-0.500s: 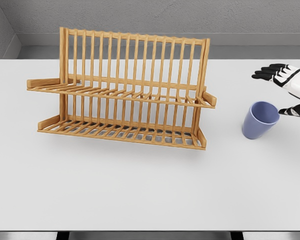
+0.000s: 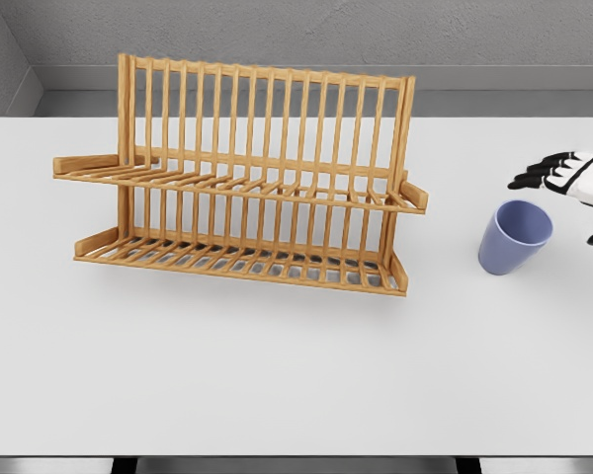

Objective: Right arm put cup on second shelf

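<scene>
Rack [image 2: 239, 178] first, at the left and middle of the table [image 2: 277, 365]: a wooden two-tier frame with a tall slatted back, a lower shelf [image 2: 242, 262] close to the tabletop and an upper shelf [image 2: 239, 183] of thin slats running from a stub at the left end to another at the right. Both tiers are bare. By my reading the upper tier is the target.

Right of the rack, well apart from it, the cup [image 2: 514, 237] stands on the table, blue, handleless, leaning a little with its mouth turned up and to the right. Nothing touches it.

At the far right edge the right hand [image 2: 573, 183] shows only in part: dark fingers [image 2: 536, 178] spread and pointing left above the cup's rim, with what looks like the thumb tip lower down at the picture's edge. It is spread and holds nothing. The left arm is out of view.

The step in hand, as I judge it, is the reach and grasp. To do it well, bring the hand in from the right at mid-height so that fingers and thumb straddle the wall, not the rim. Close only once the cup sits deep between them; the smooth tapered side could slip upward out of a shallow pinch. Then lift clear before crossing left, keeping above the right stub, and set the cup across several slats so that it cannot tip between them.
</scene>
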